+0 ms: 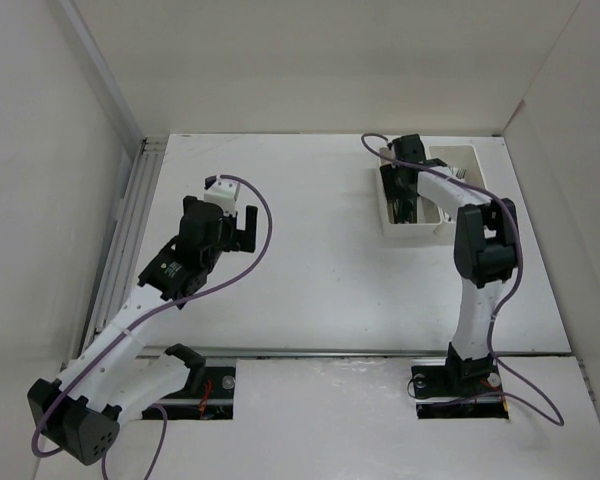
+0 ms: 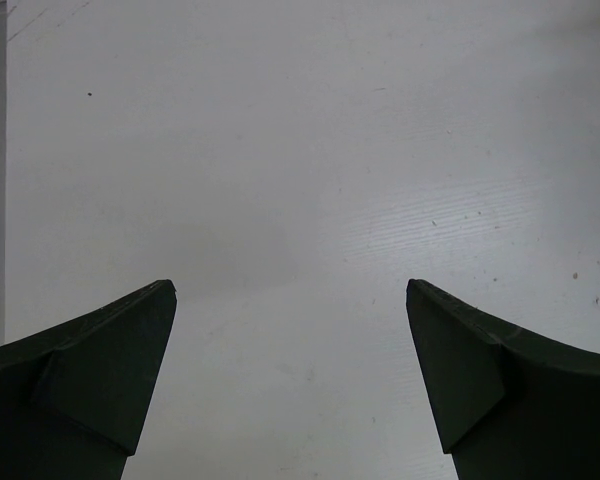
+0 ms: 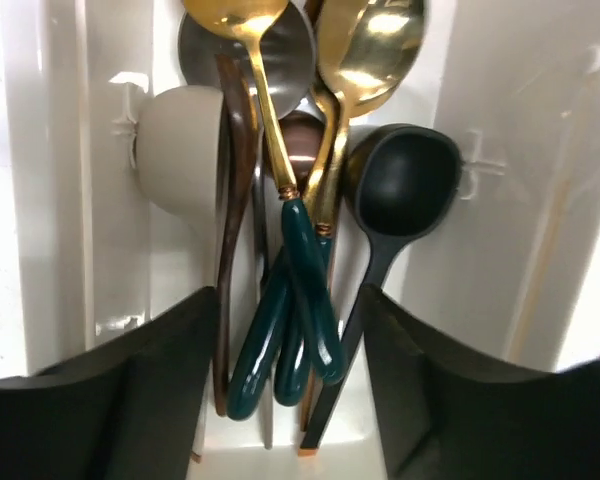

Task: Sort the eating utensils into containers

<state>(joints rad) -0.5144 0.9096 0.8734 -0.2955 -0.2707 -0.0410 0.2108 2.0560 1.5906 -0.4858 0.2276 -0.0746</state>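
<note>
Along the left edge of the overhead view an aluminium rail (image 1: 130,230) runs beside the white table (image 1: 320,260). Just right of it the left gripper (image 2: 290,285) hangs over bare tabletop, its jaws spread wide with nothing between them; its wrist view shows only the lightly speckled white surface and a strip of that rail at the far left.

Plain white walls (image 1: 310,60) close in the table at the back and on both sides.

Toward the upper right of the overhead view sits the white two-compartment tray (image 1: 412,234). The right arm reaches over its left compartment. From the right wrist, the eating utensils (image 3: 280,200) lie bundled in that compartment with their long axes running top to bottom of the frame, bowls toward the top and handles toward the bottom.

From left to right they are:
- a cream spoon (image 3: 175,145)
- a brown wooden spoon (image 3: 230,200)
- three gold spoons with dark green handles (image 3: 300,250), crossing over a silver bowl (image 3: 295,50)
- a black spoon (image 3: 400,185)

The right gripper (image 3: 290,290) hovers above the handle ends, jaws parted, pinching nothing. The tines of a silver fork show in the right compartment.
</note>
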